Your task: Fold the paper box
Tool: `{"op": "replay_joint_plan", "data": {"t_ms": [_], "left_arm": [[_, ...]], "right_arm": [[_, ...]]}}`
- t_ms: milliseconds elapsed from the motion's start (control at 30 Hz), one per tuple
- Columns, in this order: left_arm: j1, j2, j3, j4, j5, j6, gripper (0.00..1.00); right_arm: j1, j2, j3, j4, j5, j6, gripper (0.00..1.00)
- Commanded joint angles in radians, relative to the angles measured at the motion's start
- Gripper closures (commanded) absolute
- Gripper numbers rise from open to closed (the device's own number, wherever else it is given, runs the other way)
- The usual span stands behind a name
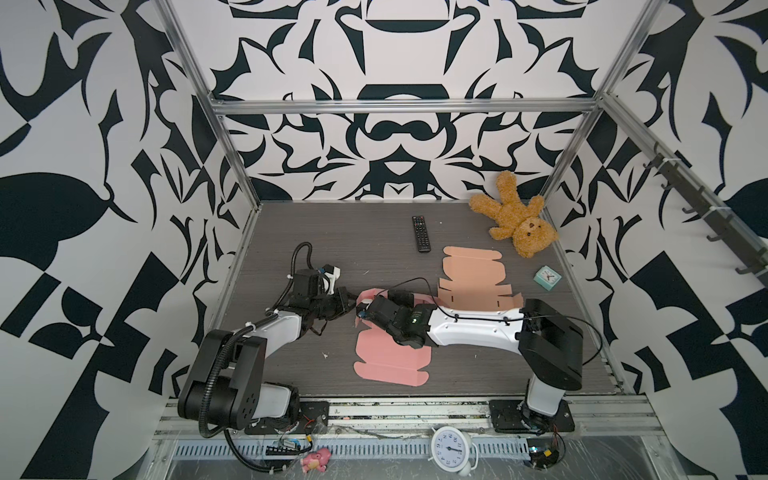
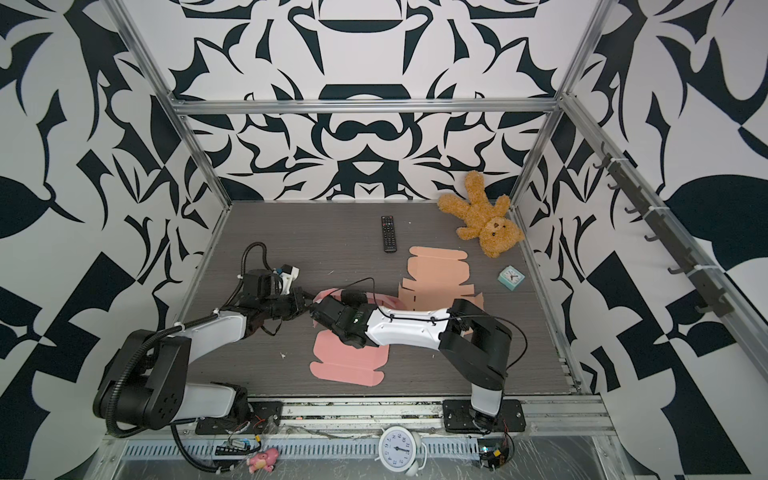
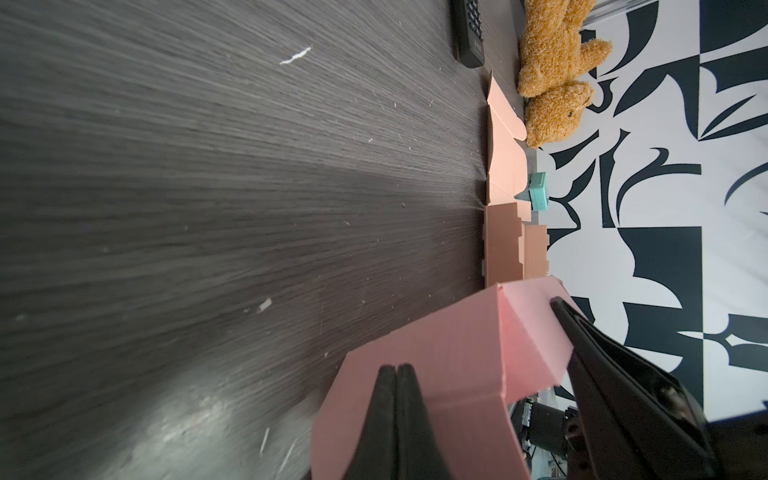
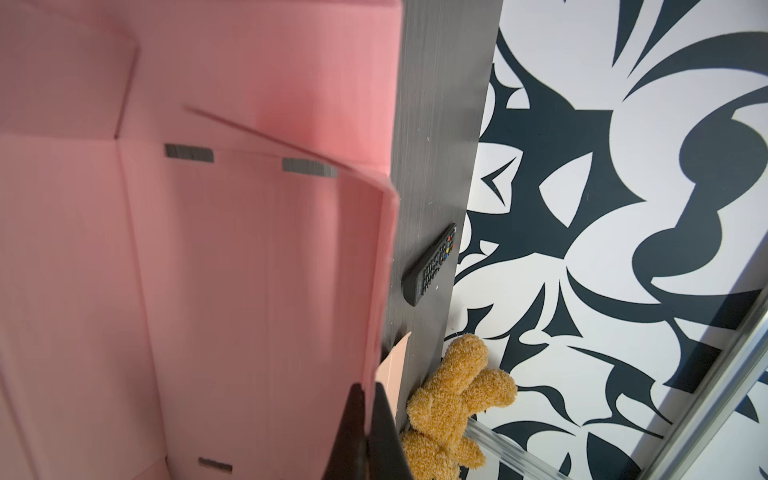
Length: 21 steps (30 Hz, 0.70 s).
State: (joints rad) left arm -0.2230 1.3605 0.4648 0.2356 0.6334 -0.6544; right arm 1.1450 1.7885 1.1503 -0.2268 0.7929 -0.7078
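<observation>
- Pink paper box (image 1: 390, 361) lies at the centre of the table (image 1: 332, 249), partly folded, with its far wall raised between the arms.
- Right gripper (image 4: 368, 392) pinches that wall's edge; left gripper (image 3: 398, 374) is pressed together at the side flap.
- Risk: an uneven pull creases or tears the thin card, or the flap springs flat.

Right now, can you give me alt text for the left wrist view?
The left hand, shut, is at a raised, folded flap of the pink paper box, with the right hand at the flap's other end. Behind, on the dark table: an unfolded peach box, teal clock, teddy bear, remote.
</observation>
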Motion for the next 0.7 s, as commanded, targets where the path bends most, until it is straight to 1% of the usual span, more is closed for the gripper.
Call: {"op": "replay_joint_plan", "data": {"t_ms": [0, 333, 400, 533, 667], "left_arm": [[-0.01, -0.03, -0.022, 0.005, 0.008, 0.009, 1.0], [-0.062, -0.078, -0.088, 0.019, -0.022, 0.023, 0.93], [-0.072, -0.117, -0.099, 0.02, -0.034, 0.025, 0.92], [-0.08, -0.138, -0.126, 0.023, -0.052, 0.03, 0.81], [-0.093, -0.163, -0.152, 0.024, -0.076, 0.038, 0.73]], "right_arm": [[0.003, -0.052, -0.027, 0.088, -0.014, -0.063, 1.0], [0.003, -0.074, -0.106, 0.218, -0.036, -0.147, 1.0], [0.003, -0.071, -0.124, 0.252, -0.032, -0.168, 1.0], [0.004, -0.078, -0.153, 0.308, -0.029, -0.201, 1.0], [0.003, -0.089, -0.166, 0.326, -0.032, -0.215, 1.0]]}}
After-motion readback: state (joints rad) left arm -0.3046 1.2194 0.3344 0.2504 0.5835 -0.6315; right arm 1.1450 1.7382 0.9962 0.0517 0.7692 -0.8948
